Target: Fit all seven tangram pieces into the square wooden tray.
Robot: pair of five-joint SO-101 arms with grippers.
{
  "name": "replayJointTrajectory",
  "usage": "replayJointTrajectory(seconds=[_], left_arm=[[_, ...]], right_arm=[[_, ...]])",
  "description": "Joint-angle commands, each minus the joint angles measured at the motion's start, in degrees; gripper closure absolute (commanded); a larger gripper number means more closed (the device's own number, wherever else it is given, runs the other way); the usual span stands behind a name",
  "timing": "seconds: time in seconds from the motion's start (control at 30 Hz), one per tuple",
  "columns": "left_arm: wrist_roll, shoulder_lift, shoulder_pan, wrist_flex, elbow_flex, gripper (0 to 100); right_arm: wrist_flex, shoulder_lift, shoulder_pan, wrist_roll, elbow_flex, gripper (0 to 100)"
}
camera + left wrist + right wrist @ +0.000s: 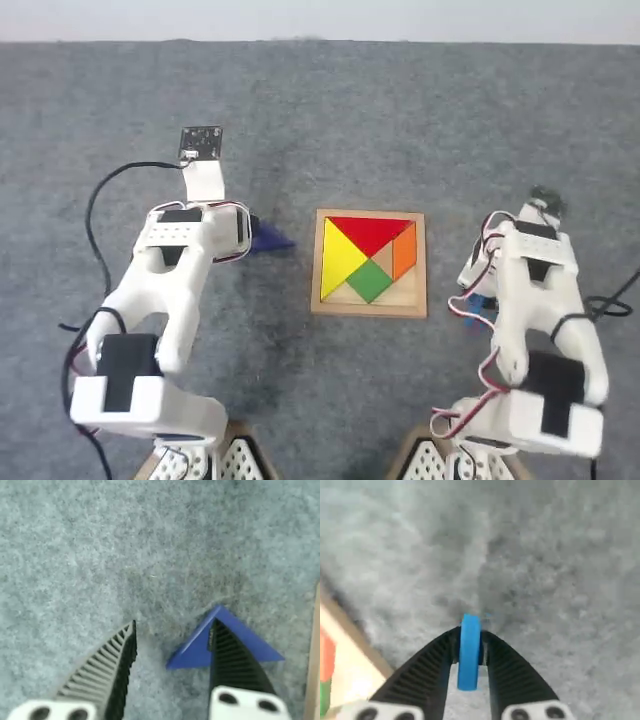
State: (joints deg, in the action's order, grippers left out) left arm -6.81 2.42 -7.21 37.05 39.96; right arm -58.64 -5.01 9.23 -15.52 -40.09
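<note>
Counting one tray (pixel 369 311) holding four pieces (pixel 368 232), I log my left gripper (pixel 173 625) partly open over one dark blue triangle (pixel 197 647). My right gripper (pixel 470 635) pinches one light blue piece (pixel 469 650).

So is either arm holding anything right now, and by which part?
The right gripper pinches a light blue piece across its flat faces; the left gripper holds nothing.

No writing, number, label or sign can be read anywhere. A small dark camera board is mounted on my left arm's wrist. It carries a few pale marks, too small to make out.
</note>
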Motion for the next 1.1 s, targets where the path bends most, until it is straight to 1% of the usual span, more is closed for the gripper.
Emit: replayJointTrajectory(seconds=[0.0,0.13,0.2,0.27,0.47,0.57,0.63,0.7,0.8,0.9,1.07], left_arm=[[0.2,-2.7,0.1,-1.1,-0.2,78],[0.2,-2.7,0.1,-1.2,-0.2,78],[0.2,-2.6,0.1,-1.2,-0.3,78],[0.2,-2.6,0.1,-1.2,-0.3,78],[0.3,-2.6,-0.2,-1.2,-0.6,78],[2.9,-2.6,-0.3,-1.2,-0.6,78],[3.6,-2.6,-0.3,-1.2,-0.6,78],[3.8,-2.6,-0.3,-1.2,-0.6,78],[4.0,-2.6,0.1,-1.2,-0.6,78],[4.0,-2.6,0.1,-1.2,-0.6,78],[4.0,-2.6,0.2,-1.2,-0.6,78]], right_arm=[[-1.6,-7.8,0.1,9.7,0.4,99.1],[-2.9,-12.8,-1.5,25.9,1.0,99.1],[-5.2,-14.1,-3.7,32.3,3.1,99.1],[-8.5,-14.5,-6.4,36.8,6.4,99.1],[-15.3,-14.5,-21.0,49.6,14.9,99.1],[-16.8,-14.5,-27.8,59.6,14.8,99.1],[-16.5,-14.5,-31.0,65.1,13.4,99.1],[-16.3,-14.5,-33.1,68.5,12.0,99.1],[-15.4,-14.5,-35.2,71.5,9.1,99.1],[-11.2,-14.5,-35.3,75.2,4.7,99.1],[-6.4,-14.5,-35.1,84.3,-1.1,99.1]])
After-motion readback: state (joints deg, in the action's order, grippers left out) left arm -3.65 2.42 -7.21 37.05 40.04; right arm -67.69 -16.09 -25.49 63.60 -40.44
